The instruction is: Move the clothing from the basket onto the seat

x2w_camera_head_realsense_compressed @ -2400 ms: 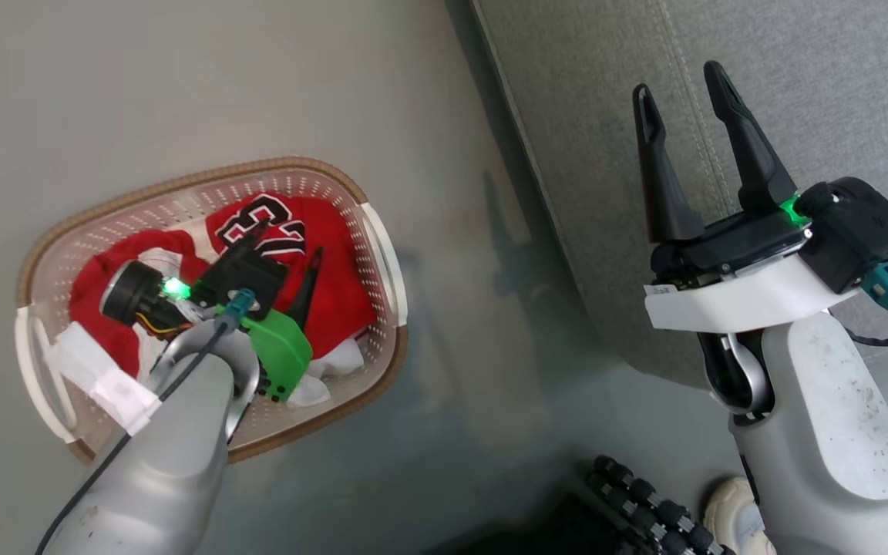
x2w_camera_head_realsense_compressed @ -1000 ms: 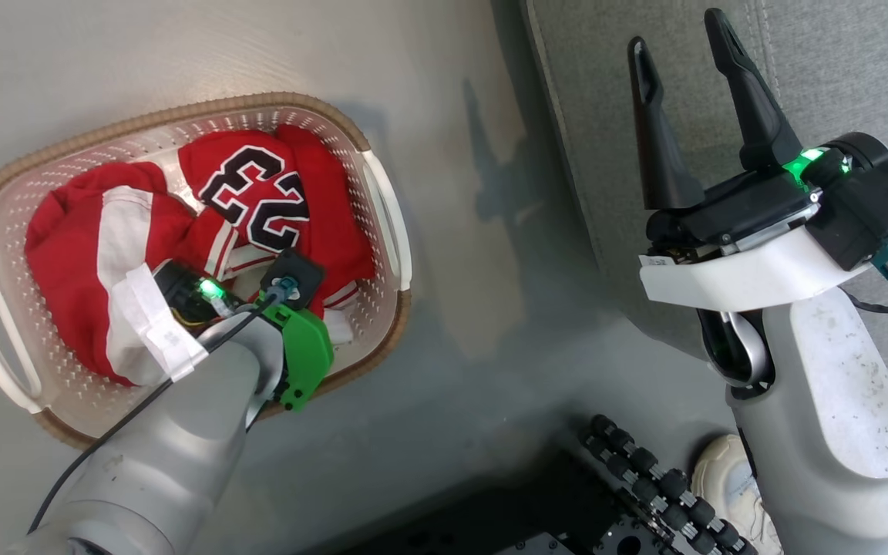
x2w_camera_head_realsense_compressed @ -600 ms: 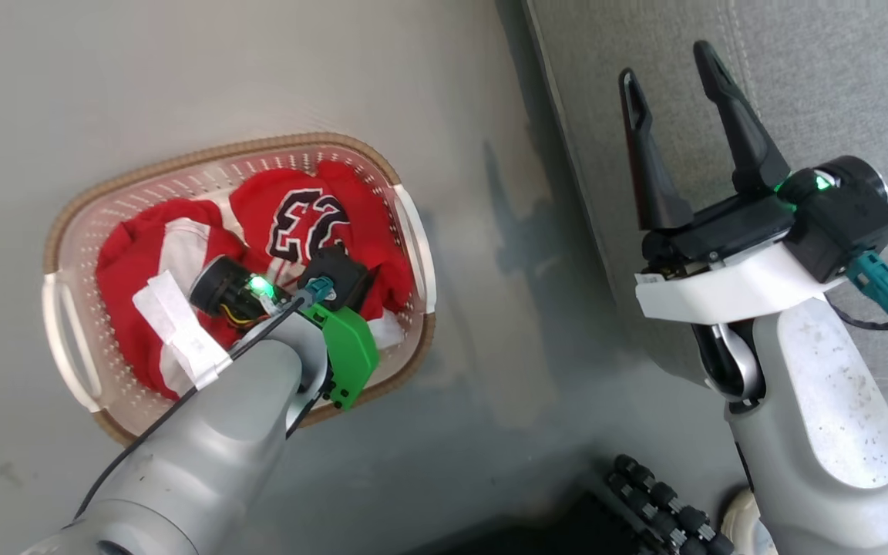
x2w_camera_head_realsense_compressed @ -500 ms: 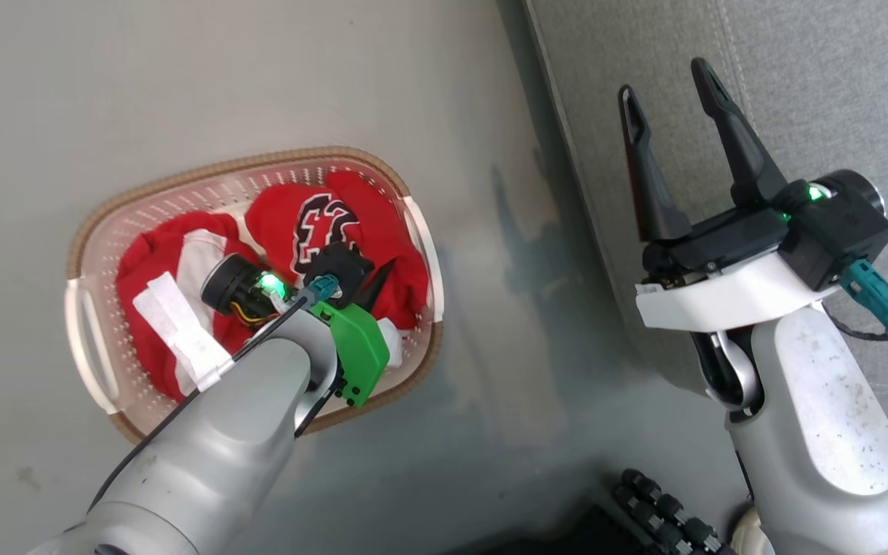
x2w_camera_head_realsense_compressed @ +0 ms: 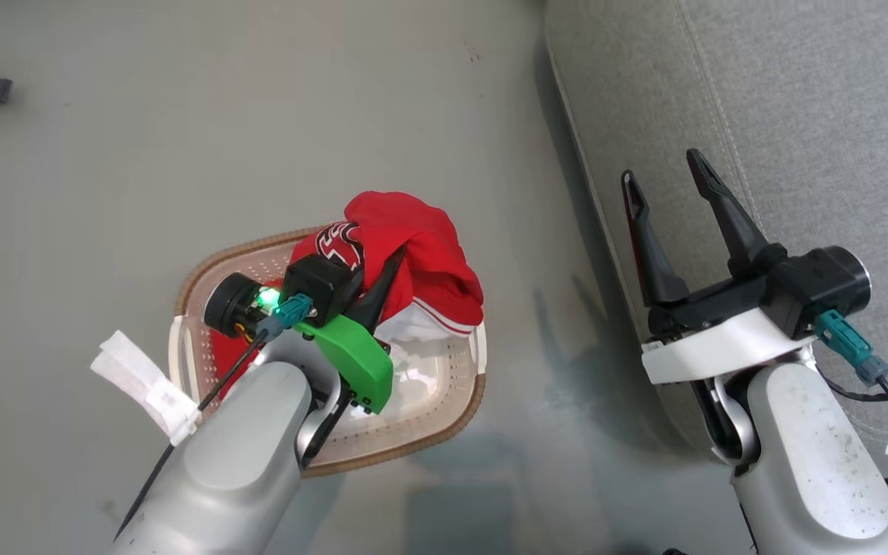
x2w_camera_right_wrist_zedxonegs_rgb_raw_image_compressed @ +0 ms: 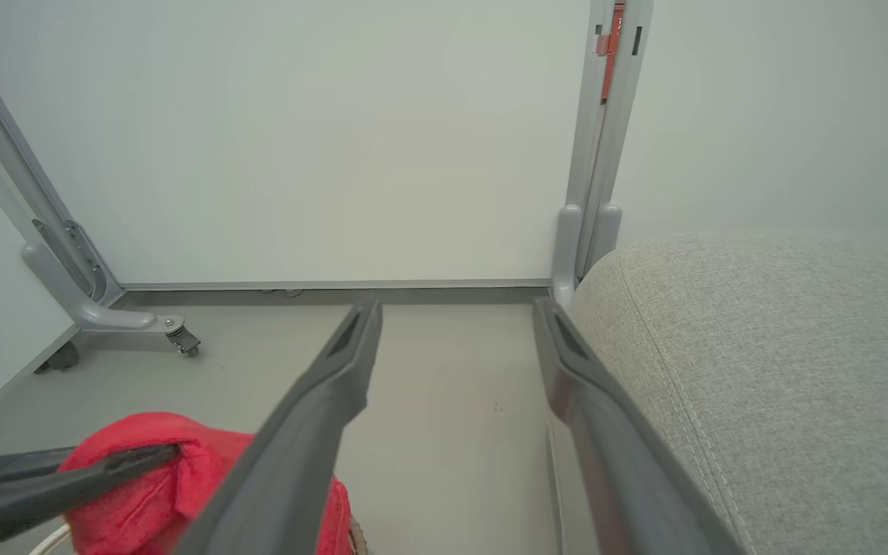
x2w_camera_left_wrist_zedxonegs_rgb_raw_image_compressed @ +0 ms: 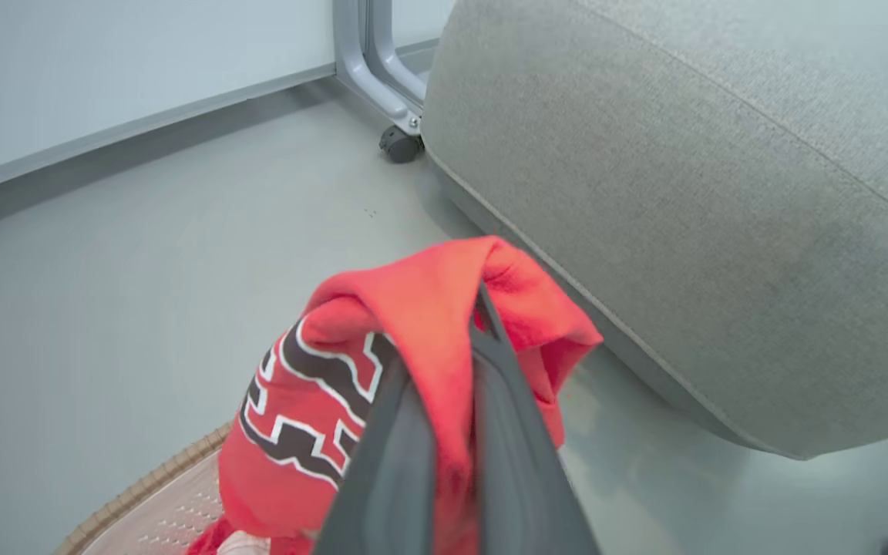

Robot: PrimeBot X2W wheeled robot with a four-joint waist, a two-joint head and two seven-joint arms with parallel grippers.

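Mid-frame, the left hand (x2w_camera_head_realsense_compressed: 382, 266) is clamped on the red clothing (x2w_camera_head_realsense_compressed: 421, 239), held up over the basket (x2w_camera_head_realsense_compressed: 428, 389). At right, the right hand (x2w_camera_head_realsense_compressed: 661, 166) gapes empty by the grey seat (x2w_camera_head_realsense_compressed: 798, 92).

Shows basket (x2w_camera_head_realsense_compressed: 413, 451) on floor (x2w_camera_head_realsense_compressed: 182, 154) at 9 o'clock of seat (x2w_camera_head_realsense_compressed: 798, 116); clothing (x2w_camera_head_realsense_compressed: 421, 247) above basket's 1 o'clock corner, near seat, apart from it.

Grey speckled forearms (x2w_camera_head_realsense_compressed: 814, 455), green bracket (x2w_camera_head_realsense_compressed: 351, 362), teal connectors (x2w_camera_head_realsense_compressed: 841, 339)

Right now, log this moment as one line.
left gripper: shut on red garment, over basket | right gripper: open, empty | seat: no garment yet
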